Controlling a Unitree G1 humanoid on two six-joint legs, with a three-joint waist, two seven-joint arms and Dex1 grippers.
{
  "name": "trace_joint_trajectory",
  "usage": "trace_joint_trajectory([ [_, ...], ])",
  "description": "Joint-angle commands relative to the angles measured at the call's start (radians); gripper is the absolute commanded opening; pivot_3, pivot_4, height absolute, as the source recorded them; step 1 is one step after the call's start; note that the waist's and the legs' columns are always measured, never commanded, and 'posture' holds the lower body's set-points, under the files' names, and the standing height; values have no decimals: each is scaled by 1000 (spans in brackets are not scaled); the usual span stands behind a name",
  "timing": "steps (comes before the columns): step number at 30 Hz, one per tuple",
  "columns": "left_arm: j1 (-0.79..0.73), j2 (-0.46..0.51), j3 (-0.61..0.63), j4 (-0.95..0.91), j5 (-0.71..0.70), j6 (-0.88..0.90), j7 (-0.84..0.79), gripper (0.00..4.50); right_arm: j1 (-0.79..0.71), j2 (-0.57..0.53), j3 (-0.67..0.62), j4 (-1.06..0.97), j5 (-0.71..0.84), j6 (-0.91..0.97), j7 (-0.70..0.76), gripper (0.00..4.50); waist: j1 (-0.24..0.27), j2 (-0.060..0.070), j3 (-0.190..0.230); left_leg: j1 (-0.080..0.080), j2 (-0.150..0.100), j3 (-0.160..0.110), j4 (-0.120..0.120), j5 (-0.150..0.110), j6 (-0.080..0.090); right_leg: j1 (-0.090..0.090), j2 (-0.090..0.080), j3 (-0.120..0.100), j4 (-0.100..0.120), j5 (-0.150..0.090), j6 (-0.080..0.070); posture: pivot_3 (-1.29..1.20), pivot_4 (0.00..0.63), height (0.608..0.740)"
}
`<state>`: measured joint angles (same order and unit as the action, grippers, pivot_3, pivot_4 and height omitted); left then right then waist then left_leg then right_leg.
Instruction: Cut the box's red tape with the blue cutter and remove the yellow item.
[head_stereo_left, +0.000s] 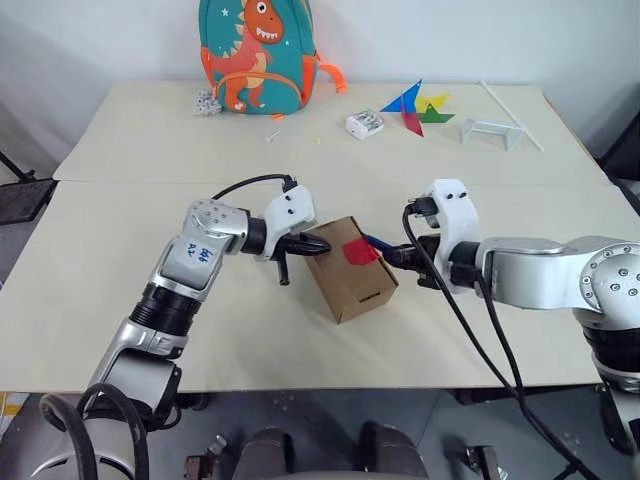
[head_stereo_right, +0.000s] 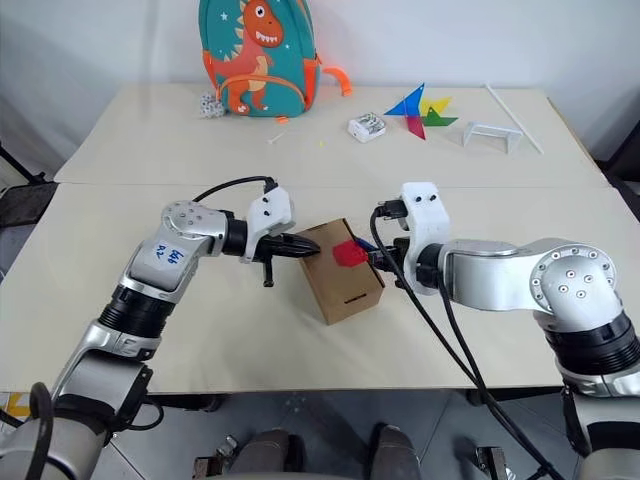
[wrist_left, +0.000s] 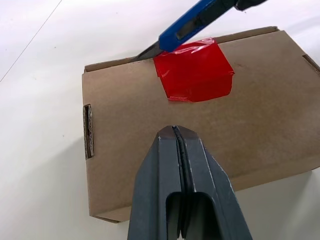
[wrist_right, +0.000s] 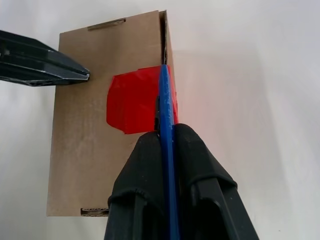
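The brown cardboard box (head_stereo_left: 350, 275) sits in the middle of the table with its flaps closed. The red tape (head_stereo_left: 358, 252) covers the edge of its top. My left gripper (wrist_left: 174, 130) is shut with nothing in it, and its tip rests against the box's top on the left side. My right gripper (wrist_right: 166, 132) is shut on the blue cutter (wrist_right: 165, 100). The cutter's blade lies along the box's edge where the red tape (wrist_right: 132, 102) folds over. The yellow item is hidden.
At the back of the table stand a dinosaur backpack (head_stereo_left: 258, 55), a coloured paper pinwheel (head_stereo_left: 415, 108), a small white object (head_stereo_left: 364, 124), a clear stand (head_stereo_left: 490, 131) and a white stick (head_stereo_left: 510, 113). Black cables hang from both wrists.
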<state>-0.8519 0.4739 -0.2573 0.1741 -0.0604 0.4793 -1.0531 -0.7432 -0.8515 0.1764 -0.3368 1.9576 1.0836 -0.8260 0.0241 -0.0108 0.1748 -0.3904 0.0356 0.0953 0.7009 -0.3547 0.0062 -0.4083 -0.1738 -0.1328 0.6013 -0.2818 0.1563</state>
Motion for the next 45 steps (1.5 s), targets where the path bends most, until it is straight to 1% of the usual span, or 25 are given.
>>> trace_joint_trajectory([
  [1, 34, -14, -56, 39, 26, 25, 4, 0, 11, 6, 9, -41, 15, -20, -11, 126, 1, 0, 0, 0, 0, 0, 0, 0, 0, 0, 0, 0, 0, 0, 0, 0, 150, 740],
  [12, 46, -56, -85, 45, 35, 56, 17, 0, 91, 27, -3, -94, 15, -89, -108, 126, 4, -1, -3, 2, 0, -1, 0, 0, 0, 2, 0, 0, 0, 0, 0, 0, 150, 740],
  [18, 46, -70, -89, 48, 37, 66, 20, 0, 139, -26, -14, -119, 15, -88, -62, 126, 8, -1, -3, 2, 0, -1, 0, 0, 0, 3, 0, 0, 0, 0, 0, 0, 150, 740],
  [24, 49, -75, -94, 53, 38, 65, 19, 0, 132, -139, -12, -90, 15, -31, 75, 126, 13, -1, -3, 2, -1, -2, 0, 0, 0, 5, 0, -1, -3, 0, 0, 0, 150, 740],
  [28, 55, -75, -94, 54, 37, 64, 24, 0, 74, -256, 29, -36, 15, 66, 260, 126, 17, -1, -4, 3, -1, -2, 0, 0, 1, 8, 0, -1, -7, 0, 0, 0, 150, 740],
  [31, 59, -78, -94, 53, 36, 66, 28, 0, 31, -319, 72, -3, 15, 113, 367, 126, 19, -1, -4, 4, 0, -2, 0, -1, 1, 10, 0, -2, -8, 0, 0, 0, 150, 740],
  [39, 73, -79, -94, 41, 36, 74, 37, 0, -41, -427, 149, 23, 15, 154, 541, 126, 22, 0, -4, 4, 0, -2, 0, -1, 1, 10, 0, -2, -9, 0, 0, 0, 150, 740],
  [45, 76, -74, -93, 37, 34, 71, 34, 0, -192, -502, 167, 47, 15, 193, 643, 126, 21, 0, -4, 4, 0, -2, 0, -1, 1, 9, 0, -2, -9, 0, 0, 0, 150, 740],
])
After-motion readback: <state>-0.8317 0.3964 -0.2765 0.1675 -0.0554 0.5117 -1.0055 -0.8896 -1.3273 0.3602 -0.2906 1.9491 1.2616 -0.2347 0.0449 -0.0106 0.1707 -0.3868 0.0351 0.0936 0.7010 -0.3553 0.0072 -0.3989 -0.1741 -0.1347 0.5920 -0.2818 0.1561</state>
